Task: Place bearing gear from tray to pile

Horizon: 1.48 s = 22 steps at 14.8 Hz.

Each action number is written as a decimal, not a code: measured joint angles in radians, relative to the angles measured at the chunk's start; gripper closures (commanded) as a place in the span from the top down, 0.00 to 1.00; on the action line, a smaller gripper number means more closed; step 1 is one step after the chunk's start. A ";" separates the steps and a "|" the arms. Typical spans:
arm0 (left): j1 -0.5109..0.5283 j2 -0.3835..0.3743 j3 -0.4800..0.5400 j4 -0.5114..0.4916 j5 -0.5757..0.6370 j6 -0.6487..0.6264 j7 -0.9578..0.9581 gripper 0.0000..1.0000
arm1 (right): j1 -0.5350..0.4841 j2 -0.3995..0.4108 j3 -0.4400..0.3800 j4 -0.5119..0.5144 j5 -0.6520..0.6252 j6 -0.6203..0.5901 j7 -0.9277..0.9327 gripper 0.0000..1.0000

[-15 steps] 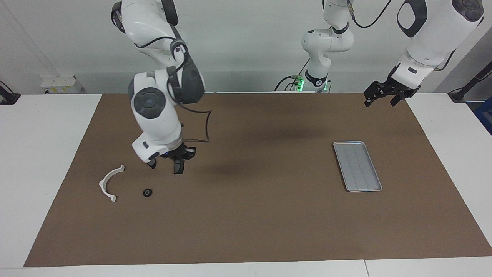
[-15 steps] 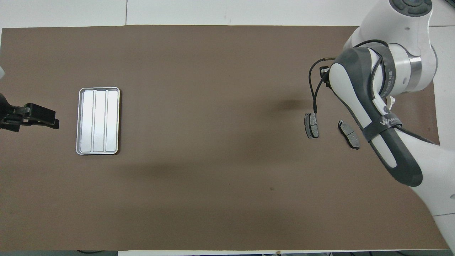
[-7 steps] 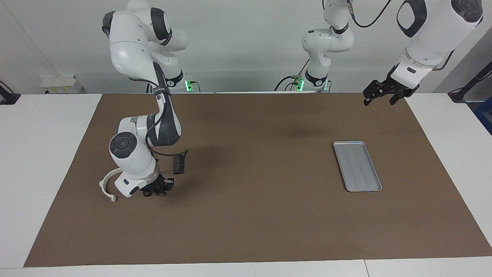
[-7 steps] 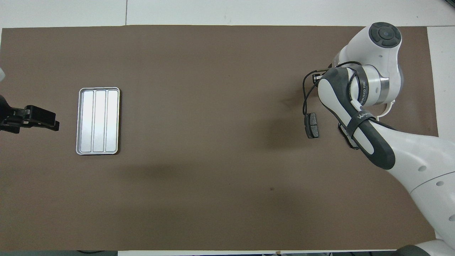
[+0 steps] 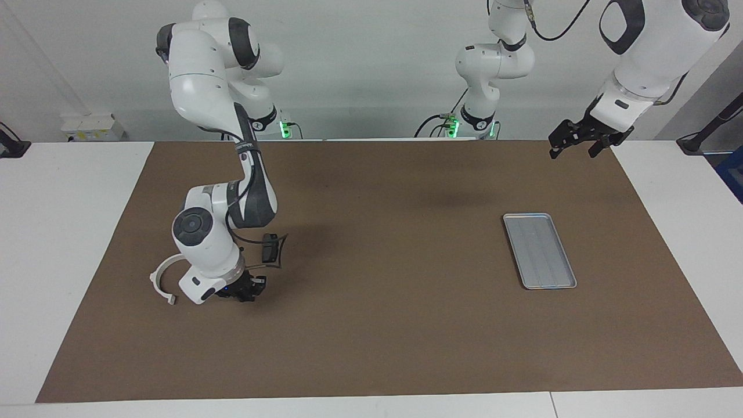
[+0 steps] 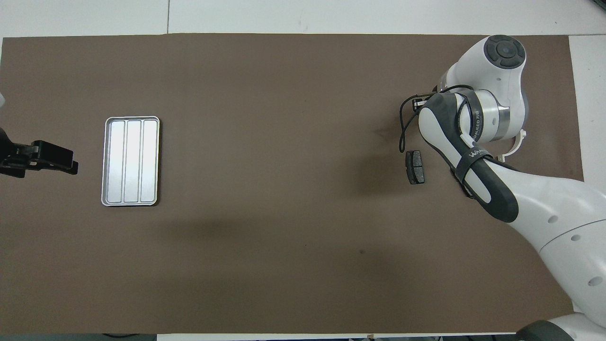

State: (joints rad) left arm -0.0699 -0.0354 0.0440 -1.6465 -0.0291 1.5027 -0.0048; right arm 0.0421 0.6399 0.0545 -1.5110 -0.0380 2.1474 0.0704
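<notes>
The silver tray [image 5: 540, 249] [image 6: 130, 161] lies bare on the brown mat toward the left arm's end. The pile sits at the right arm's end: a white curved bracket [image 5: 161, 278] [image 6: 517, 145] and a dark pad [image 5: 269, 248] [image 6: 415, 166]. Another dark pad [image 6: 465, 188] is mostly hidden under the right arm. My right gripper [image 5: 241, 293] is down at the mat beside the bracket, shut, and the overhead view hides it under the arm. The bearing gear is hidden. My left gripper [image 5: 580, 145] [image 6: 52, 158] waits open in the air beside the tray.
A brown mat [image 5: 395, 325] covers most of the white table. The right arm's black cable [image 5: 278, 249] loops close to the dark pad.
The right arm came down from above the mat onto the spot beside the bracket where a small dark ring lay, and now covers it. The left arm has stayed put.
</notes>
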 measured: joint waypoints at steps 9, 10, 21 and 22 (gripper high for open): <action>0.000 -0.001 0.000 0.000 0.000 0.000 0.000 1.00 | 0.002 -0.015 -0.001 0.005 0.000 0.001 0.005 1.00; 0.000 -0.001 0.000 0.000 0.000 0.000 0.000 1.00 | 0.001 -0.021 -0.002 0.006 0.000 0.001 0.005 1.00; 0.000 -0.001 0.000 0.000 0.000 0.000 0.000 1.00 | 0.003 -0.453 -0.016 -0.085 0.000 -0.249 0.005 1.00; 0.000 -0.001 0.000 0.000 0.000 0.000 0.000 1.00 | 0.003 -0.525 -0.016 -0.089 0.000 -0.337 0.005 1.00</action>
State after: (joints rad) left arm -0.0699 -0.0366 0.0440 -1.6465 -0.0291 1.5027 -0.0048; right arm 0.0446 0.1151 0.0384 -1.6004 -0.0379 1.8102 0.0753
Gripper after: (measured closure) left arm 0.000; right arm 0.000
